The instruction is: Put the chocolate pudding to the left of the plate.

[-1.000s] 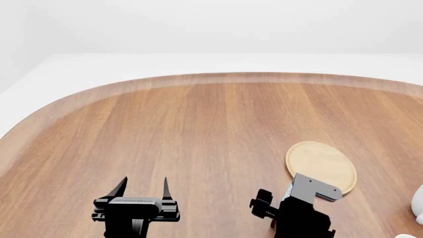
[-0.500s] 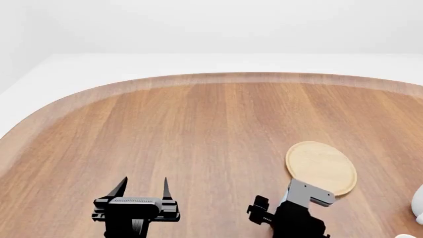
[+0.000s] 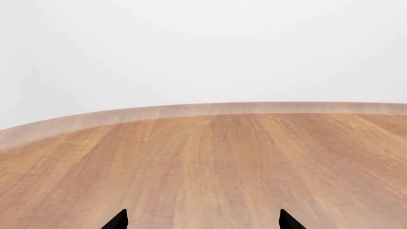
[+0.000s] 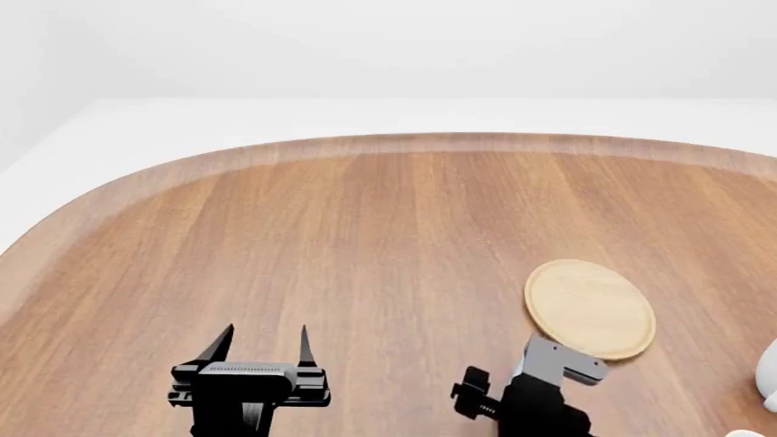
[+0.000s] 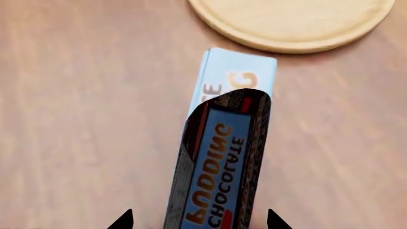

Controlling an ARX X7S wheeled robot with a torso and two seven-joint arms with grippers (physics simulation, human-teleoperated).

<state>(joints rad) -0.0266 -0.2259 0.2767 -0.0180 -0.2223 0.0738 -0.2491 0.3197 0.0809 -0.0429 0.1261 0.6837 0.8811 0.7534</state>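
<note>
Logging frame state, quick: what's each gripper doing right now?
Left gripper: open, empty, above bare table.
Right gripper: open, fingertips either side of the chocolate pudding, which lies near the plate; no grip evident.

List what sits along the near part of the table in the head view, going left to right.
left gripper → right gripper's arm → plate → white object cut off at the edge. The chocolate pudding is mostly hidden by the right gripper.
</note>
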